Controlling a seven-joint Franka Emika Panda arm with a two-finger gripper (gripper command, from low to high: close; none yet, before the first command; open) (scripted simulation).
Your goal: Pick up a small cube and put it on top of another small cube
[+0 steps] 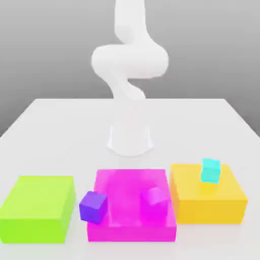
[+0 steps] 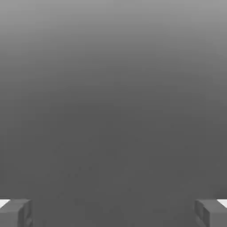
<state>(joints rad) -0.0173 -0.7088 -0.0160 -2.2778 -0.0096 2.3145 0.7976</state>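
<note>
Nothing of the stacking looks done yet: all three small cubes sit apart, none on another. Taking the pink block (image 1: 132,203) as landmark and working from the near edge of the table (image 1: 61,122) back, the purple cube (image 1: 93,206) lies nearest, tilted against the pink block's side toward the exterior view's left, in the gap between it and the green block (image 1: 38,207); whether it rests on the table or leans partly on the pink block I cannot tell. The pink cube (image 1: 155,196) sits on top of the pink block, toward its side on the exterior view's right. Beyond that side, the yellow block (image 1: 208,200) stands just beside the pink one, with the cyan cube (image 1: 210,170) on its top, further back than the other two cubes. Behind the pink block, the arm (image 1: 129,66) rises from its base, well apart from every cube. In the hand view the gripper (image 2: 113,213) stands spread wide, fingers (image 2: 15,213) far apart with nothing between them, facing plain grey background. By my reading the whole task remains: choosing a cube, reaching down, grasping, lifting and setting it on another.
</note>
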